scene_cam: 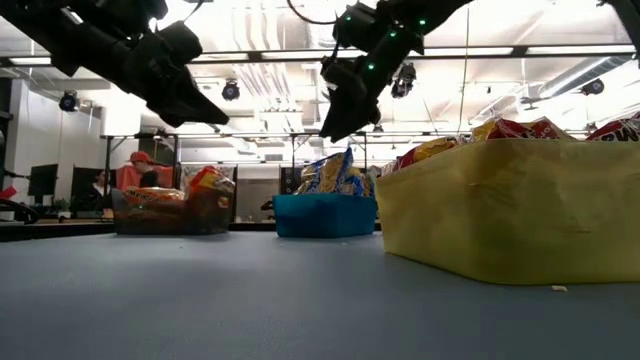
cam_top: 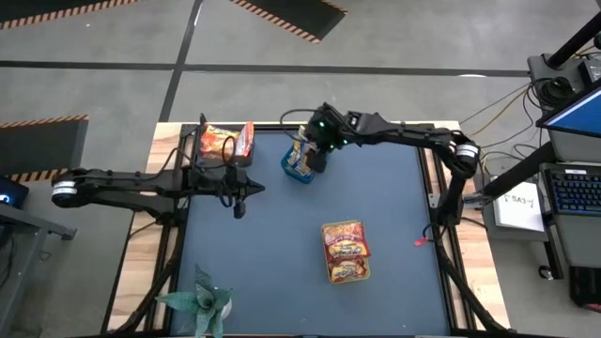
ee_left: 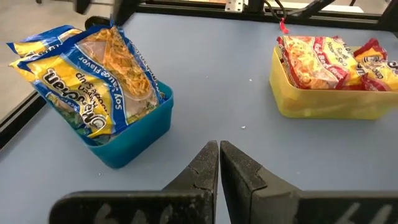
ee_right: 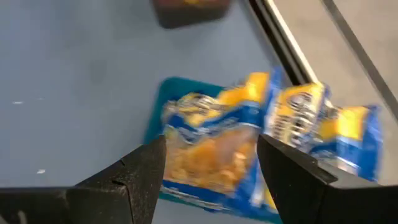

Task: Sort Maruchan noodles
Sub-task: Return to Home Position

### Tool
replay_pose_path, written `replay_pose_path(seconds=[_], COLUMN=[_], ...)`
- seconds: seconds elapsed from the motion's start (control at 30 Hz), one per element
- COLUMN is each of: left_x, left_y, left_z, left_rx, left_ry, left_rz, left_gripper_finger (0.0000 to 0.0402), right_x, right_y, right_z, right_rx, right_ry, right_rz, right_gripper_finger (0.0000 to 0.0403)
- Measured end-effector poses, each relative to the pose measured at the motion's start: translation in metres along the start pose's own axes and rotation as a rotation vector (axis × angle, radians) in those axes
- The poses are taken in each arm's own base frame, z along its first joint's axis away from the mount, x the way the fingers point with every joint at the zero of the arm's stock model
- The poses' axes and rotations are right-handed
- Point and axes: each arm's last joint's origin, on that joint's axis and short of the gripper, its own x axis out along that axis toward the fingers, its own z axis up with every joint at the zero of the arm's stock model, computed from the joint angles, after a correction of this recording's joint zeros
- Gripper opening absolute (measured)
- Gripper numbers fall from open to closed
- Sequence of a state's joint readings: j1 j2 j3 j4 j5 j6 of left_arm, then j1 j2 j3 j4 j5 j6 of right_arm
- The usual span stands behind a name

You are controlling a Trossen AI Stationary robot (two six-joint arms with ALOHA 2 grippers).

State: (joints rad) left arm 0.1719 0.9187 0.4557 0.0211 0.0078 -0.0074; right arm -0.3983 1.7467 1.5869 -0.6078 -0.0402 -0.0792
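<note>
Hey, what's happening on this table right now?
It's a sorting job with two robot arms. The right tool hangs open above the blue bin, which holds blue packs. The left tool is shut and empty over the table near the black bin of orange packs. Red packs fill the yellow bin.

One camera looks straight down on the whole grey-blue table [cam_top: 376,207], one level across it from beside the yellow plastic bin [scene_cam: 480,210], and the right wrist camera closely faces the small blue plastic bin [ee_left: 142,129], while the left one sees both of these bins from farther away.
</note>
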Motion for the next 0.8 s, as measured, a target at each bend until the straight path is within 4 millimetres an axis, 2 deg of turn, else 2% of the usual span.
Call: replay_pose_path(seconds=[0.2, 0.47, 0.53, 0.63, 0.8], left_x=[-0.012, -0.038, -0.044, -0.049, -0.054], left_y=[0.000, -0.001, -0.001, 0.003, 0.008], left_z=[-0.001, 0.008, 0.011, 0.013, 0.016], left_rx=[0.014, 0.048, 0.049, -0.016, -0.091], left_ry=[0.015, -0.099, -0.135, -0.164, -0.197], left_rz=[-0.001, -0.016, -0.004, 0.107, 0.281], left_gripper_finger=[0.0000, 0.0000, 0.0000, 0.0000, 0.0000], right_x=[-0.007, -0.034, -0.041, -0.052, -0.069], right_y=[0.027, 0.042, 0.043, 0.042, 0.042], right_z=[-0.027, -0.087, -0.100, -0.112, -0.121], right_rx=[-0.079, -0.114, -0.068, 0.057, 0.298], right_ry=[-0.118, -0.282, -0.310, -0.331, -0.339], right_rz=[0.136, 0.217, 0.221, 0.239, 0.286], right_gripper_finger=[0.0240, 0.0240, 0.0240, 0.0240, 0.0240])
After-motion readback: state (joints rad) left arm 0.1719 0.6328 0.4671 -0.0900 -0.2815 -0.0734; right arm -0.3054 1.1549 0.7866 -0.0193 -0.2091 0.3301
